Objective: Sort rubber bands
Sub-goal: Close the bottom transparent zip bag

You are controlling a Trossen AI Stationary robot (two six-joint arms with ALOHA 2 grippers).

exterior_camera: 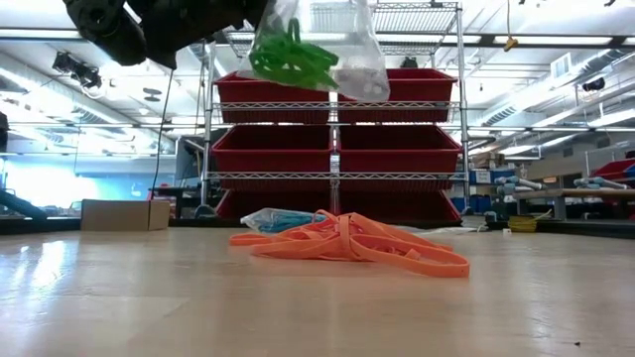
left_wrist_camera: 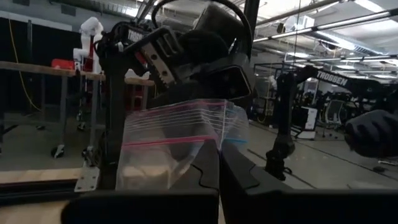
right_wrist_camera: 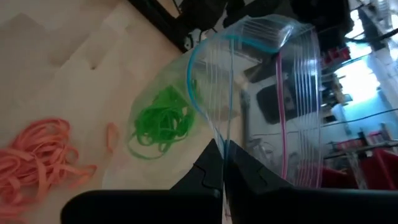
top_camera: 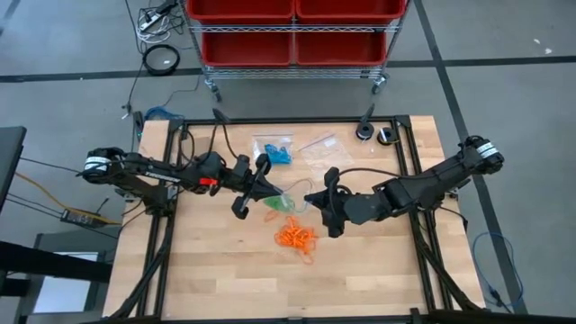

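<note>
A clear zip bag [top_camera: 286,200] with green rubber bands [right_wrist_camera: 160,121] inside hangs above the table between my two grippers. My left gripper [top_camera: 267,186] is shut on it from the table's left, my right gripper [top_camera: 311,196] from the right. In the low view the bag [exterior_camera: 313,45] hangs high over the table. A pile of orange rubber bands [top_camera: 297,237] lies loose on the wood below it, with one orange band [right_wrist_camera: 112,134] apart from the pile. Blue rubber bands lie in a second bag [top_camera: 276,151] farther back. My left gripper pinches the bag's mouth edge [left_wrist_camera: 214,142] between its two shut fingers, coming about level from the table's left. The bag is lifted clear. My right gripper pinches the opposite lip of the mouth at the blue zip strip [right_wrist_camera: 219,138], slanting down from the right. The mouth gapes between the two holds, and the green bands sag in the bag's bottom.
An empty clear bag [top_camera: 317,147] lies at the far middle of the table, with two small dark round things [top_camera: 374,134] at the far right. A rack of red bins [exterior_camera: 337,149] stands beyond the far edge, and a cardboard box [exterior_camera: 124,213] stands on the table at the far left.
</note>
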